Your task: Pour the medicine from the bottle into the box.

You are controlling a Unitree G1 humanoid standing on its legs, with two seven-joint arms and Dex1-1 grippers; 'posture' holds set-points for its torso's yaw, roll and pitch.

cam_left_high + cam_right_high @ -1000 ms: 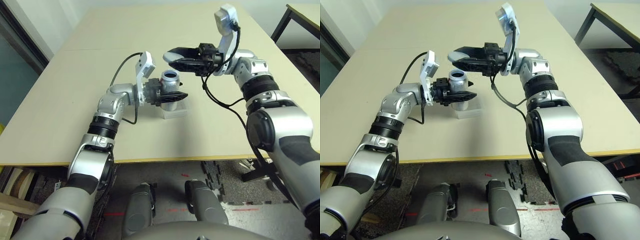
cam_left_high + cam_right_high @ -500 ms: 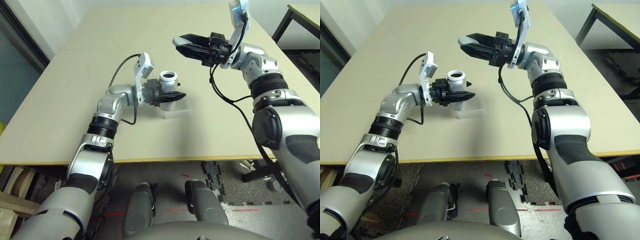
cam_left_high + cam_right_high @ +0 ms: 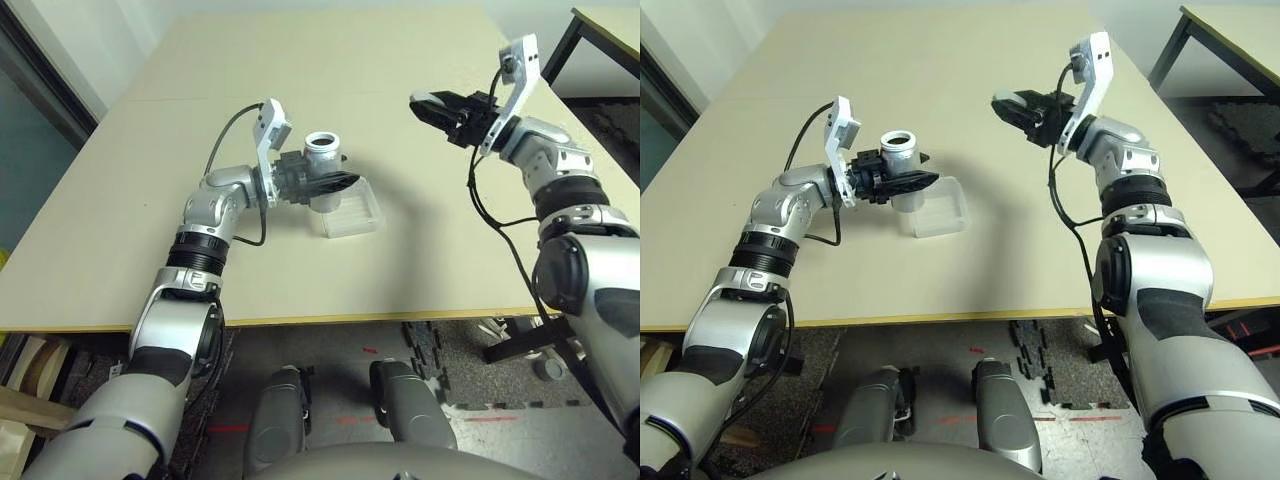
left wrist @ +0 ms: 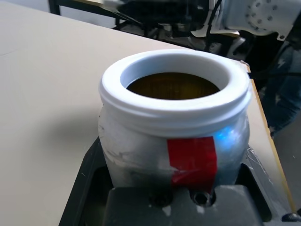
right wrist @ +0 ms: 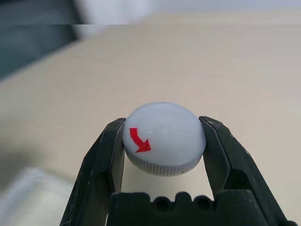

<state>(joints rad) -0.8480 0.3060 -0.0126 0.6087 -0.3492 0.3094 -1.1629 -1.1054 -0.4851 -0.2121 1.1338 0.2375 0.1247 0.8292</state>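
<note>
The bottle [image 3: 322,158] is silver-grey with a white rim and a red stripe [image 4: 193,157]. It is upright with its mouth open, and amber contents show inside. My left gripper [image 3: 343,184] is shut on the bottle's body, holding it over the far left edge of the box [image 3: 355,211]. The box is a clear, shallow plastic container lying on the table. My right gripper [image 3: 420,101] hangs in the air to the right of the bottle and well apart from it. It is shut on a round white cap [image 5: 164,139] with a red arrow.
The beige table [image 3: 420,260] has bare surface all around the box, and its front edge runs close below. A second table with a dark leg [image 3: 562,45] stands at the far right, beyond my right arm.
My right arm has swung to the right and away from the bottle, carrying the cap. My left gripper has shifted the bottle slightly left, so more of the box shows.
</note>
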